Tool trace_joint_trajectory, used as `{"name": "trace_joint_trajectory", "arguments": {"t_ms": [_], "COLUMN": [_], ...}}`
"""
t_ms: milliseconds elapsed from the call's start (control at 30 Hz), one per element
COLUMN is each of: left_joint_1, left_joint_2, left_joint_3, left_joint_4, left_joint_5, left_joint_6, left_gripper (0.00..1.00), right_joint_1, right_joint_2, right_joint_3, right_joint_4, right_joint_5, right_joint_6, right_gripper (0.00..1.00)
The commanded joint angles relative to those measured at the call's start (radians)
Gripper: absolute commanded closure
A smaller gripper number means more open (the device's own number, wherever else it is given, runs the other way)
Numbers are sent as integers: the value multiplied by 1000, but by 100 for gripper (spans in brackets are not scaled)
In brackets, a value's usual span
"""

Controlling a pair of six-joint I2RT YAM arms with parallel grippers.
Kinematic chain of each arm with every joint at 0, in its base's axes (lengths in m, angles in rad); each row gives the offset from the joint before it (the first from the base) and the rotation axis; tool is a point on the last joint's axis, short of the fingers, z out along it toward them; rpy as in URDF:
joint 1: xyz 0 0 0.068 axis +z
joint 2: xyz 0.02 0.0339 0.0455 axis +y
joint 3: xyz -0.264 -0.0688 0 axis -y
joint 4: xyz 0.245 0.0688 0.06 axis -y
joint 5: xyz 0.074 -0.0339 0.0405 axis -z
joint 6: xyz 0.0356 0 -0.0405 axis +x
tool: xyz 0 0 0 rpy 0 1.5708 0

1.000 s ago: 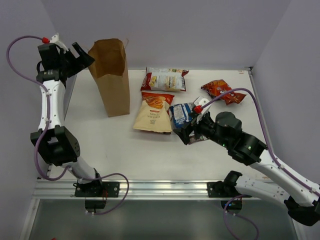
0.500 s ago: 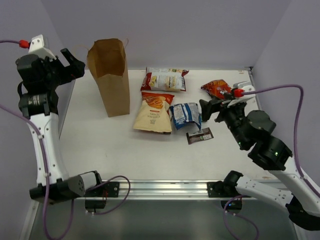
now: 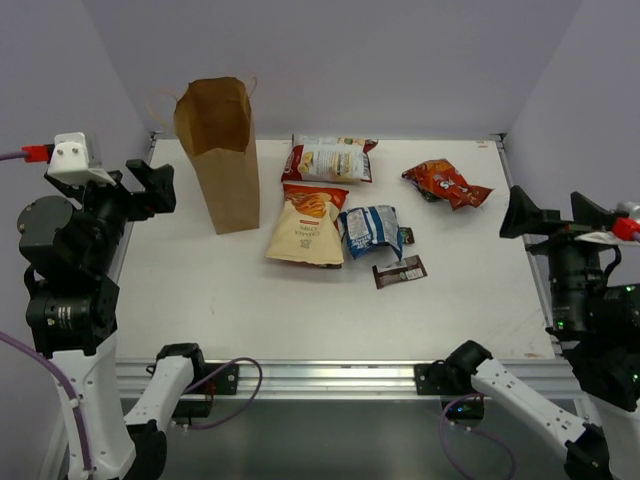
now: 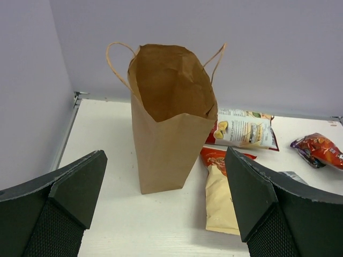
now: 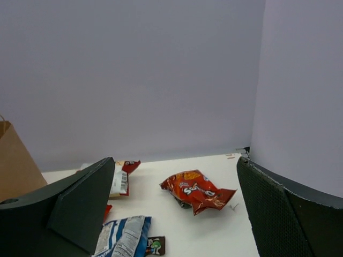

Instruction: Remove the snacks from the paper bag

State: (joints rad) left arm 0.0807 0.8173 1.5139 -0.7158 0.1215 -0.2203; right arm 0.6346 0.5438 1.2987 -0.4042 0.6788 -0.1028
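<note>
1. Two grippers, both with jaws spread wide and nothing in them. Your left gripper [image 4: 163, 160] hangs off the nine o'clock edge of the table [image 3: 250, 290], and your right gripper [image 3: 553, 218] hangs off the three o'clock edge.
2. Your paper bag [image 3: 222, 160] stands upright at ten o'clock on the smooth white table. It is a tall box of stiff brown kraft with its mouth open and thin loop handles sticking up. It is well apart from both grippers.
3. At twelve o'clock you have the white-red packet [image 3: 330, 160], a glossy oblong lying flat.
4. Just beside it at its six o'clock, near the table's centre, lies the tan-orange bag [image 3: 305, 228], pillow-shaped with a matte look.
5. The blue-white packet [image 3: 370, 228] is crinkled foil and touches the tan-orange bag's three o'clock edge.
6. The dark brown candy bar [image 3: 400, 271] is a slim rectangle near the blue-white packet's five o'clock corner.
7. A tiny dark wrapper [image 3: 405, 236] sits at the blue-white packet's three o'clock edge. It is too small for you to tell more.
8. At two o'clock, apart from the other snacks, lies the orange-red bag [image 3: 445, 182], shiny and crumpled with twisted ends.
</note>
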Motion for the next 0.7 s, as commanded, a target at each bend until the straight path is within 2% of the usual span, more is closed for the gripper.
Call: {"name": "trace_joint_trajectory", "arguments": {"t_ms": [0,167,267,667], "left_joint_1": [-13,-16,-22,-38], "left_joint_2": [-23,-55,-87,-95], "left_joint_3": [14,49,31,-21], "left_joint_4": [-54,-89,-86,-50], "left_joint_5": [-40,4,-5,-13], "left_joint_6": [23,15,38,42], "left_gripper": [0,0,0,0], "right_joint_1": [-3,-4,-3,-4], "right_joint_2": [-53,-131,-186,-188], "right_joint_3": [-24,-67,-119,-141], "right_joint_4": [8,10,79,111], "right_joint_5": [5,-17,-47,-71], "right_joint_6": [-44,-26,-35,-40], "right_gripper": [1,1,1,1]}}
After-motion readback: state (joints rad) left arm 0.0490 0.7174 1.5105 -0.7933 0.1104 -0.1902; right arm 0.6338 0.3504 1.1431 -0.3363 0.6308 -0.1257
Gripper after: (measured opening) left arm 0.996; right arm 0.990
